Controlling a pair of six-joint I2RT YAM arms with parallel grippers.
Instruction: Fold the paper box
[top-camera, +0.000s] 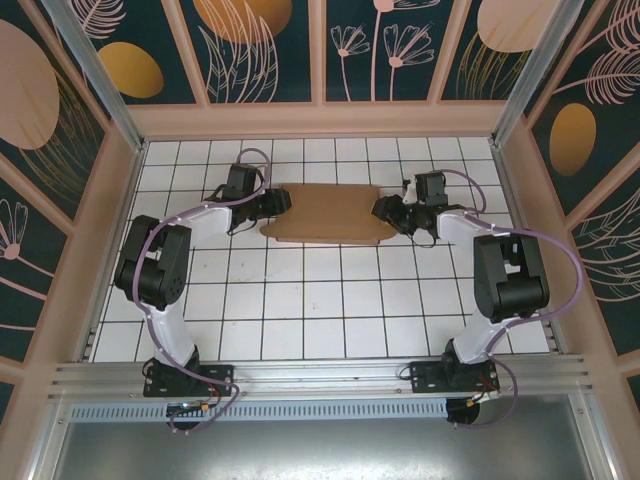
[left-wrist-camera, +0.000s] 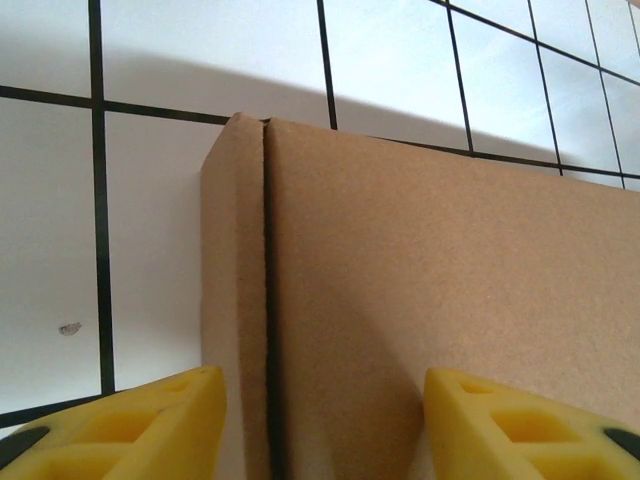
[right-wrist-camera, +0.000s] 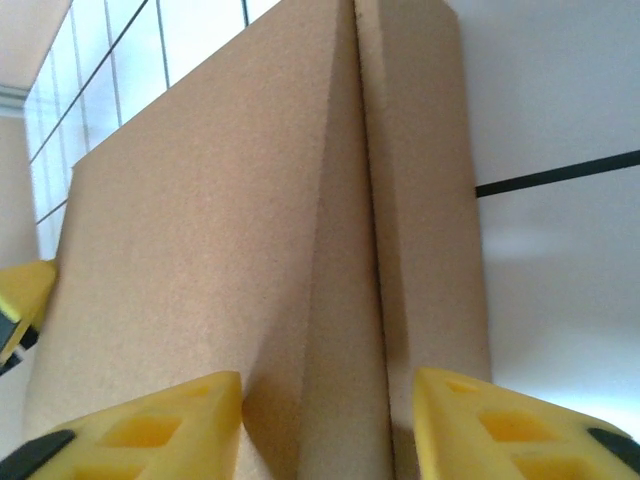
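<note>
Matte brown paper box (top-camera: 325, 213), creased edge, L fingers (left-wrist-camera: 150, 425) spread, R fingers (right-wrist-camera: 150, 430) spread

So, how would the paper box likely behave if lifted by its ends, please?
The paper box is thin, flat cardboard, so probably light and fairly stiff. It would likely hinge at the crease near its edge. Its matte surface should grip well.

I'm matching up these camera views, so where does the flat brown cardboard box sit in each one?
Top external: the brown cardboard box lies upper centre on the table.
Left wrist: the box spans centre to lower right.
Right wrist: the box spans left and centre.
Shared landmark: white tabletop tiles with black grout.
</note>
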